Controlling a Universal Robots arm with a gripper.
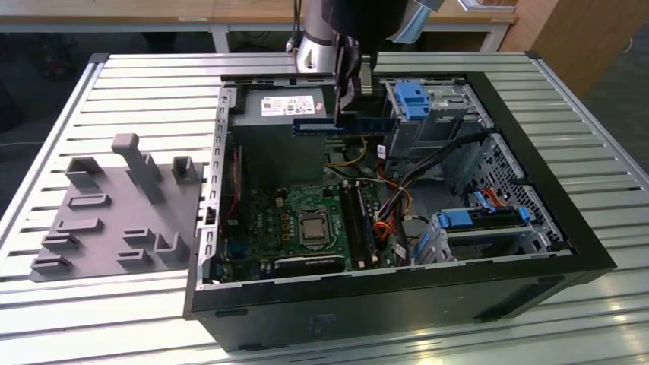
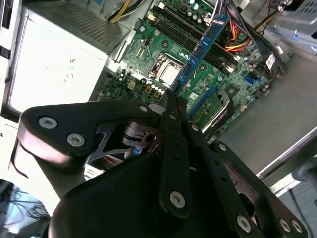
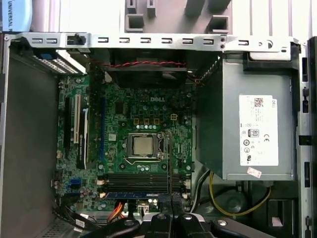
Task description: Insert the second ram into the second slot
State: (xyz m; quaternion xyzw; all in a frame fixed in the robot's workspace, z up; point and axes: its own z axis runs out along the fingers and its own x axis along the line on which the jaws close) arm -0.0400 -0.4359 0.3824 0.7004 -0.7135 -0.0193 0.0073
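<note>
My gripper (image 1: 351, 112) is shut on the second ram (image 1: 316, 127), a long blue stick held level in the air above the open computer case (image 1: 568, 228). It hangs near the power supply (image 1: 276, 106), well above the green motherboard (image 1: 294, 220). In the second wrist view the fingertips (image 2: 170, 101) pinch the ram (image 2: 203, 45) near its middle, and one half juts out over the board. In the first wrist view the ram (image 3: 128, 195) lies crosswise to the dark memory slots (image 3: 136, 181), crossing over them in the picture. The slots (image 1: 355, 220) run next to the processor socket (image 1: 307, 226).
The case sits on a slatted metal table (image 1: 142, 84). A grey fixture plate (image 1: 102, 228) with upright holders lies at the exterior view's left. Blue-fronted drive cages (image 1: 411, 99) and loose cables (image 1: 390, 220) crowd the case's side at the exterior view's right.
</note>
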